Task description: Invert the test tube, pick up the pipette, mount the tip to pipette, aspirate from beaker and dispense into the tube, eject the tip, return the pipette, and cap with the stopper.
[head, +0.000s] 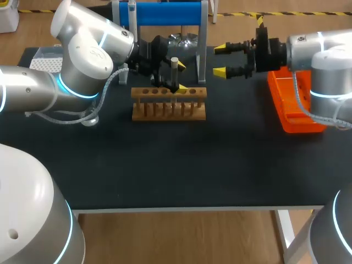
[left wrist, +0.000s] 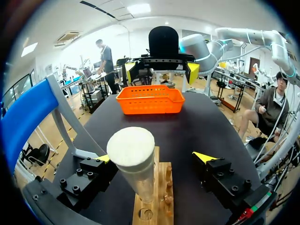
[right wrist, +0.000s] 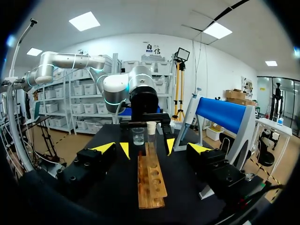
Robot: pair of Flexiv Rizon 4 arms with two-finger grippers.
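Observation:
A glass test tube (head: 174, 71) with a pale stopper (left wrist: 131, 146) on top stands upright in the wooden rack (head: 169, 103). My left gripper (head: 182, 76) is open. Its fingers (left wrist: 205, 157) straddle the tube, apart from the glass on both sides. My right gripper (head: 221, 60) hangs open and holds nothing, to the right of the rack and above the table. In the right wrist view the tube (right wrist: 151, 133) and rack (right wrist: 151, 180) lie ahead of the right gripper (right wrist: 151, 148). A small beaker (right wrist: 138, 136) stands well to the left of the rack. The pipette (head: 132, 10) hangs on the blue stand (head: 165, 14).
An orange basket (head: 294, 107) sits at the table's right edge, under my right arm. A white tip box (head: 47, 58) is at the back left. The blue stand's legs are just behind the rack. The front half of the dark table (head: 181, 165) is bare.

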